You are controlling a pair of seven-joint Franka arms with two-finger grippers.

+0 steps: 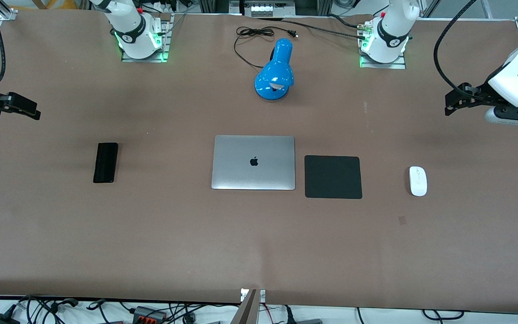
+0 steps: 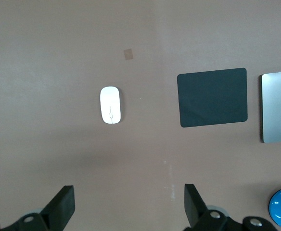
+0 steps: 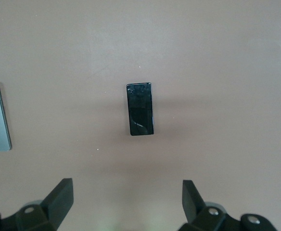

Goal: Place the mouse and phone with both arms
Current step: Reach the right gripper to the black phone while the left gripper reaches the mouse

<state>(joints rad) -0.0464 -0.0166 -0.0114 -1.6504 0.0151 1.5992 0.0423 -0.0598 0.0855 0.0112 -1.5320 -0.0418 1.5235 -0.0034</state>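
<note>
The white mouse (image 1: pixel 418 181) lies on the table toward the left arm's end, beside the black square pad (image 1: pixel 333 177); it also shows in the left wrist view (image 2: pixel 110 105). The black phone (image 1: pixel 105 162) lies toward the right arm's end and shows in the right wrist view (image 3: pixel 140 109). My left gripper (image 1: pixel 451 102) hangs open and empty in the air at its end of the table; its fingertips are wide apart (image 2: pixel 129 202). My right gripper (image 1: pixel 29 111) hangs open and empty at the table's other end (image 3: pixel 127 197).
A closed silver laptop (image 1: pixel 253 162) lies mid-table beside the pad. A blue desk lamp (image 1: pixel 275 72) with a black cord (image 1: pixel 259 32) stands farther from the camera than the laptop. The arms' bases (image 1: pixel 141 38) (image 1: pixel 384 42) stand along the table's edge.
</note>
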